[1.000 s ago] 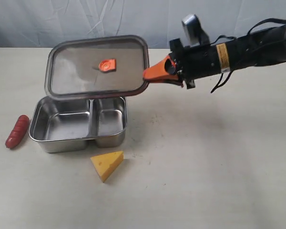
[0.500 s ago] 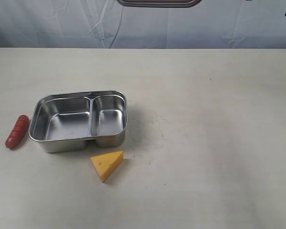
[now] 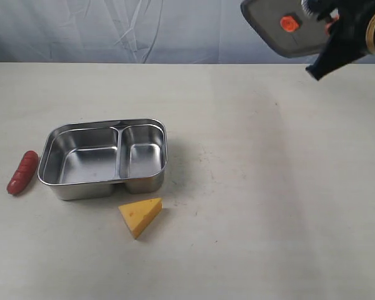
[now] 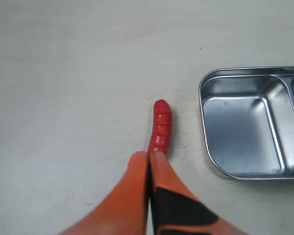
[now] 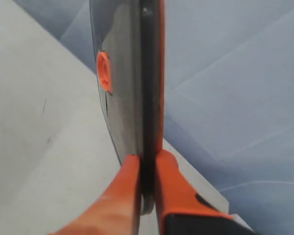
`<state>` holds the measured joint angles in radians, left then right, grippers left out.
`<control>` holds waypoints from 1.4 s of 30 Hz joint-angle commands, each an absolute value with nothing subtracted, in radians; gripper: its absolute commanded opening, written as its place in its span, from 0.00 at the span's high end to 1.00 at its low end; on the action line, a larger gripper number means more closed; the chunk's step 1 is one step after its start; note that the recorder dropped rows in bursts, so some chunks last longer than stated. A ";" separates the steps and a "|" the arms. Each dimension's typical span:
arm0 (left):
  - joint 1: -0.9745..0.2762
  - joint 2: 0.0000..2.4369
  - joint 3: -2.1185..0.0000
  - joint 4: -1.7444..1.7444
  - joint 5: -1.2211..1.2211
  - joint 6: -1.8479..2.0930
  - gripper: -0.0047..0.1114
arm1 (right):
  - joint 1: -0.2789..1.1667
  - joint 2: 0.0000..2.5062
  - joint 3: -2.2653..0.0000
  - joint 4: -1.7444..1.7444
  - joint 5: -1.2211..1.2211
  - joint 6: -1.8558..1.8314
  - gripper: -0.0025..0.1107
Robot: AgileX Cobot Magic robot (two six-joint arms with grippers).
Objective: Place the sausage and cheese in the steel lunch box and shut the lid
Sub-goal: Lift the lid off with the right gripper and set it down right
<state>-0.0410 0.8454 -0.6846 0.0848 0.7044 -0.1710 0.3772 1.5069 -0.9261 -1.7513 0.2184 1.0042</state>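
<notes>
sausage (image 3: 22, 172): red-brown, ridged bands, glossy highlights. cheese (image 3: 140, 215): yellow-orange, few darker holes. steel lunch box (image 3: 81, 189): bright silver, mirror sheen. lid (image 3: 275, 28): dark grey, translucent, orange valve tab (image 3: 289, 24), orange seal rim (seen edge-on in right wrist view). left gripper (image 4: 149, 157) and right gripper (image 5: 147, 159): orange fingers, black patches. tabletop (image 3: 269, 187): cream, faint dark specks. backdrop (image 3: 112, 31): pale blue-grey, creased.

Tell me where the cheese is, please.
In the exterior view, the cheese lies left of centre, close in front of the steel lunch box.
</notes>
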 commanded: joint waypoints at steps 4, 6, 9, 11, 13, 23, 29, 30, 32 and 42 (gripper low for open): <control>-0.042 0.838 -0.681 0.088 0.703 -0.172 0.96 | 0.621 1.495 -0.739 -1.744 0.496 0.801 0.99; -0.042 0.838 -0.681 0.086 0.703 -0.172 0.96 | 0.685 1.495 -0.712 -1.743 0.514 0.753 0.99; -0.042 0.838 -0.681 0.082 0.703 -0.172 0.96 | 0.752 1.510 -0.691 -1.723 0.555 0.686 0.99; -0.042 0.838 -0.681 0.082 0.703 -0.172 0.96 | 0.775 1.530 -0.689 -1.672 0.578 0.655 0.99; -0.042 0.838 -0.681 0.082 0.705 -0.172 0.96 | 0.792 1.550 -0.689 -1.620 0.575 0.655 0.99; -0.042 0.838 -0.681 0.082 0.705 -0.172 0.96 | 0.898 1.612 -0.689 -1.388 0.549 0.653 0.99; -0.042 0.838 -0.681 0.082 0.705 -0.172 0.96 | 0.957 1.618 -0.689 -1.180 0.540 0.577 0.98; -0.042 0.838 -0.681 0.082 0.705 -0.172 0.96 | 0.962 1.623 -0.689 -1.125 0.540 0.535 0.98; -0.042 0.838 -0.681 0.082 0.705 -0.172 0.96 | 0.968 1.633 -0.689 -1.038 0.544 0.457 0.98; -0.042 0.838 -0.681 0.080 0.707 -0.172 0.96 | 0.979 1.647 -0.689 -0.867 0.537 0.340 0.74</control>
